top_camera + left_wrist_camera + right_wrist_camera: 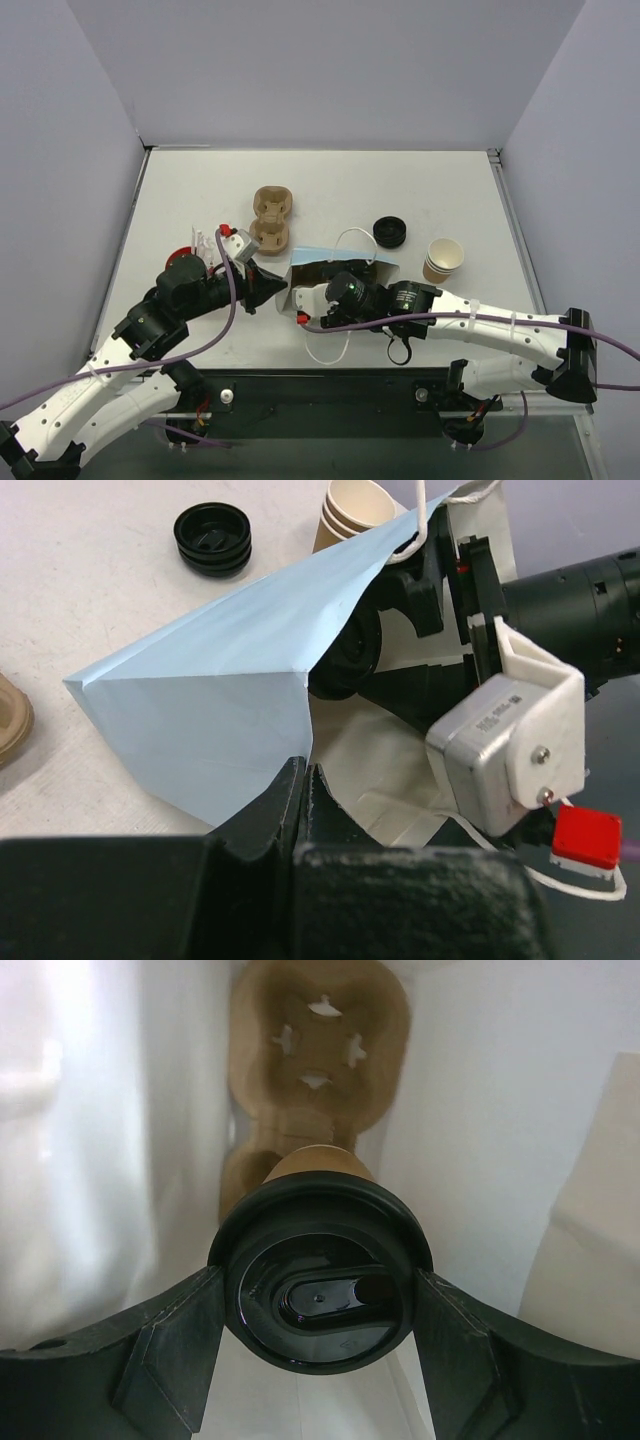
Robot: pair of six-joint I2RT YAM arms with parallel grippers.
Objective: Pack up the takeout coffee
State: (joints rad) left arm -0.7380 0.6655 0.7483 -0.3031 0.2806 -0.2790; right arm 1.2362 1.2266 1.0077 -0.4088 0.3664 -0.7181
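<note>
Right gripper [320, 1295]: jaws part-spread, 1 finger on each side of the lid rim, clamping the brown kraft paper cup with black round plastic lid [320, 1250]. Cup and gripper are inside the light blue paper bag with white handles [220, 700], with white inner walls on both sides. Tan 2-hole pulp tray [320, 1030] lies just beyond the cup; whether the cup touches it, cannot tell. Left gripper [303, 785]: jaws closed, pinching the bag's mouth edge. On the white table [200, 180] near the bag: stack of black lids [390, 232], stack of pale paper cups [443, 258].
</note>
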